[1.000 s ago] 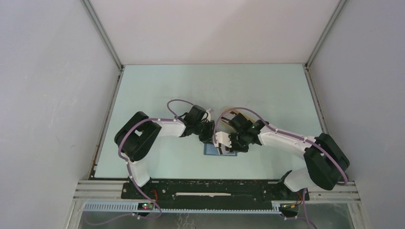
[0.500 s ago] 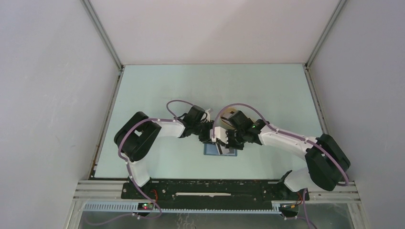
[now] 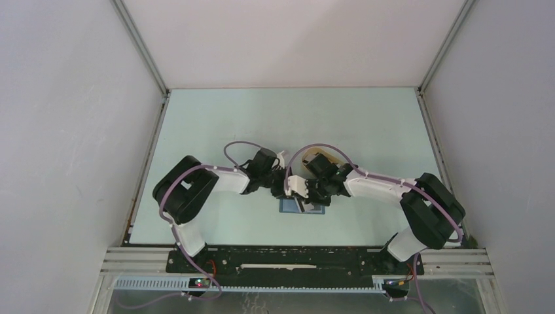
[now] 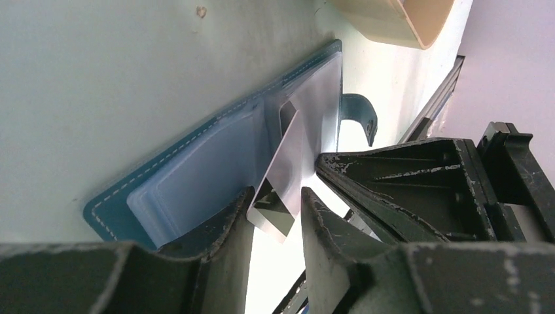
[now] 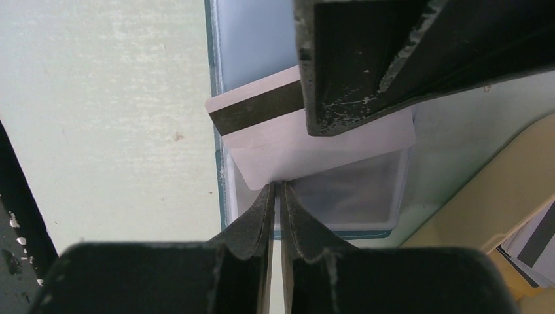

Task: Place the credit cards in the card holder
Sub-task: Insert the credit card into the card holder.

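Right gripper [image 5: 275, 190] narrow at credit card [image 5: 288, 147] edge, grip unclear; left gripper [image 4: 276, 197] part-open astride.

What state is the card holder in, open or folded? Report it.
Open: the card holder lies spread on the table, light-blue inner pockets facing up, a credit card over them.

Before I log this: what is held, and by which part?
Cannot tell: the whitish card sits loosely in the open left hand, while the nearly shut right hand meets its edge, pinching or pushing.
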{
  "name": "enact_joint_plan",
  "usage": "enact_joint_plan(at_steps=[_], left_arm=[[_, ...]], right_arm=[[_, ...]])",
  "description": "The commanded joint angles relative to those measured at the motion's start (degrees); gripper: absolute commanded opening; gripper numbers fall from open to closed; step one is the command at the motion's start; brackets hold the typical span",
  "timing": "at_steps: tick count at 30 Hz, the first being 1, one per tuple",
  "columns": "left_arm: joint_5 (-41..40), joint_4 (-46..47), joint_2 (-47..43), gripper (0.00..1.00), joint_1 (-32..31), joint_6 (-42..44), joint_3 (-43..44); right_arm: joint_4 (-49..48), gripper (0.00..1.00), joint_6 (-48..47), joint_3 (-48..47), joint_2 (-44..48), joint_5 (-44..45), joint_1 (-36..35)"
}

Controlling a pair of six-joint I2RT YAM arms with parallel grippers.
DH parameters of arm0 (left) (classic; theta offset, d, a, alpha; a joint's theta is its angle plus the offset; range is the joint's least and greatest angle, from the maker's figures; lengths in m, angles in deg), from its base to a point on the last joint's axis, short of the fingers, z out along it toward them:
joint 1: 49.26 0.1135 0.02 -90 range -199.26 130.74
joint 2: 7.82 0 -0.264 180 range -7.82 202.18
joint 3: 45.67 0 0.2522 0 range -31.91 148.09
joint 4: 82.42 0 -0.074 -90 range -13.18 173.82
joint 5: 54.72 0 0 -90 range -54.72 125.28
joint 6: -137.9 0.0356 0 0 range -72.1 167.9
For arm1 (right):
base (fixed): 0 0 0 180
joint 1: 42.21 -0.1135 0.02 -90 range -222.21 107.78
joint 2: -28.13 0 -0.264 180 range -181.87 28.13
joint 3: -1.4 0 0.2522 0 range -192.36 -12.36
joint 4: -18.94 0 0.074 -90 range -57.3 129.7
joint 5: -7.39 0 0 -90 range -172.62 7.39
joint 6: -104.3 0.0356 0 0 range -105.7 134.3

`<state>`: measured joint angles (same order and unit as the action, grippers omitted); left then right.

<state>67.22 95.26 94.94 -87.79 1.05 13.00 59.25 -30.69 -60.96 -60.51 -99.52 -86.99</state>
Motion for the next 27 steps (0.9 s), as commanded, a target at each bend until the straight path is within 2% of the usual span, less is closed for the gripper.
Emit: enact_joint_plan(at_steps=[1,11,20,27], left_arm=[[-1.4,-0.6,-1.6,0.38,0.6,-1.5,-4.3],[0.7,7.4,-2.2,0.4,0.9,-6.4,-8.5],[1.2,9.2,-3.6,0.41,1.0,-8.0,-10.9],[0.4,20.2,-5.0,0.4,1.0,-15.5,-15.4]], right_arm=[[-0.4,0.14,0.3,-1.2,-1.5,1.1,-0.7],[0.3,0.13,0.3,-1.6,-2.2,1.1,-1.2],[0.3,0.13,0.3,-1.7,-2.1,1.0,-1.4],[0.3,0.13,0.8,-1.8,-1.9,1.0,-1.4]])
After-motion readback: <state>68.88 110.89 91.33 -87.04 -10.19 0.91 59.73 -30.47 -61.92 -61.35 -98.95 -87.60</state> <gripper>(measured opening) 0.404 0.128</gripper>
